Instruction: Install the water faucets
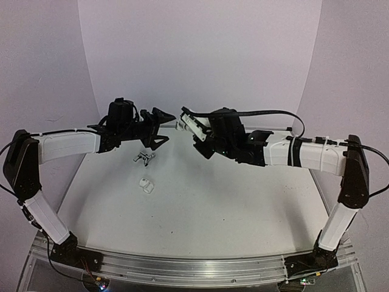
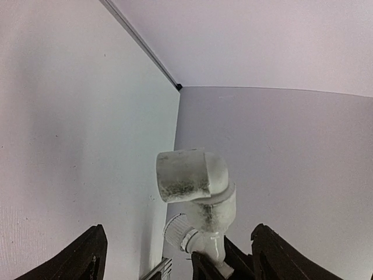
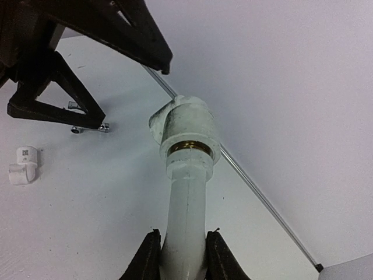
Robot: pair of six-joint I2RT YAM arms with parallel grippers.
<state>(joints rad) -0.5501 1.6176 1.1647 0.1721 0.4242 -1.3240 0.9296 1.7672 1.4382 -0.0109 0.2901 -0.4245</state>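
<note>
Over my counter [image 1: 231,207], the left tool [image 1: 165,126] gapes wide and holds nothing. The right tool [image 3: 180,249] is clamped on a white pipe [image 3: 187,192], whose elbow end hangs just off the left tips. A fitting [image 1: 146,185] and a metal piece [image 1: 144,158] lie below, apart.

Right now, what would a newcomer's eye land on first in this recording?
The two arms meet in mid-air over the table: the right jaws are shut on a white pipe tipped with an elbow fitting, and the left jaws stand open close to that elbow. Below them lie a small metal pronged piece and a white fitting.
</note>
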